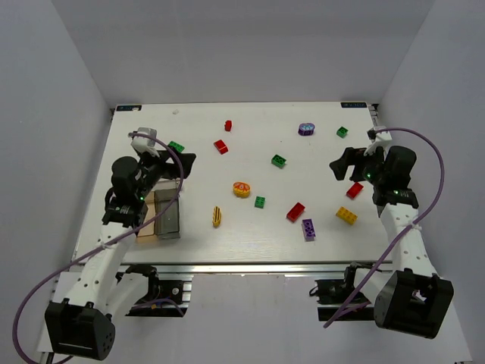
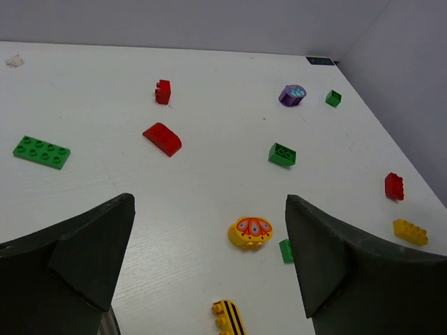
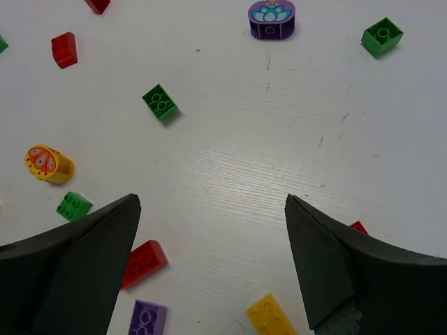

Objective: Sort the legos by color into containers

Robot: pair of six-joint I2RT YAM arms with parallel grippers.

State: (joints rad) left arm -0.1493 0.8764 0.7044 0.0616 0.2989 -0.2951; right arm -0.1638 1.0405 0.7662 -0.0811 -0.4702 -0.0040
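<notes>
Jaws spread wide on both arms, nothing held yet.
Legos (image 1: 295, 211) lie scattered across the table (image 1: 250, 152), containers (image 1: 170, 220) tucked beside our left arm (image 1: 125, 197); we'd worry about that arm knocking them, or rounded pieces (image 1: 241, 189) slipping.

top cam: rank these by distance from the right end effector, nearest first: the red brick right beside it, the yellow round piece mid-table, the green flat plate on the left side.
1. Red brick: right side, just on the near side of the right end effector.
2. Yellow round piece: middle of the table.
3. Green plate: far left side.
</notes>
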